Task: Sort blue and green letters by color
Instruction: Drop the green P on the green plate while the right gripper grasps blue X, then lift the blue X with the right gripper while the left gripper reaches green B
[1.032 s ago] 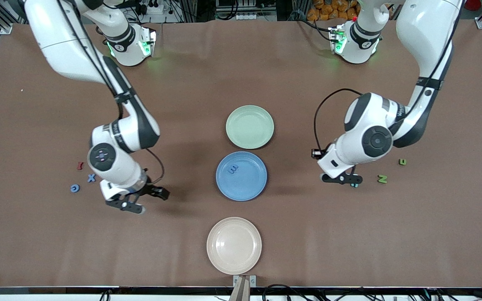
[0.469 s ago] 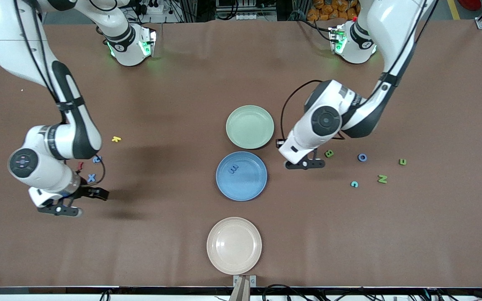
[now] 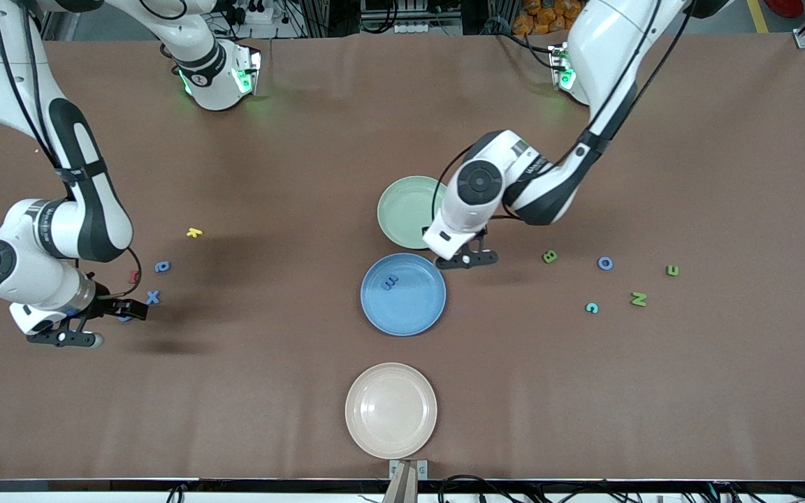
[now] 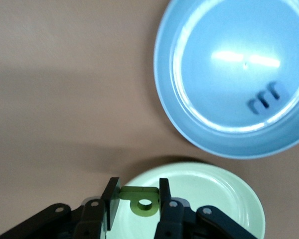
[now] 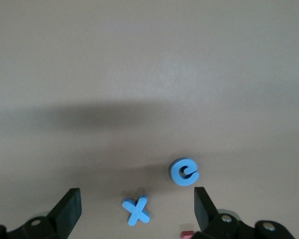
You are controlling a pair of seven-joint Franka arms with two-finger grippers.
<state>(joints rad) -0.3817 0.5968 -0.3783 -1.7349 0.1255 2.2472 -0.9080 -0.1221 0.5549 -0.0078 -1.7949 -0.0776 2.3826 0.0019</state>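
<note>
Three plates sit in a row mid-table: green plate (image 3: 406, 209), blue plate (image 3: 403, 294) with a blue letter (image 3: 390, 282) in it, and a cream plate (image 3: 390, 410) nearest the camera. The left gripper (image 4: 135, 205) hangs over the green plate's edge, clamped on a green letter (image 4: 140, 200) — probably a P. The right gripper (image 5: 135, 209), fingers spread wide, hovers over a blue X (image 5: 136, 210) and a blue G (image 5: 184, 172) near the right arm's end — more letters lie toward the left arm's end.
</note>
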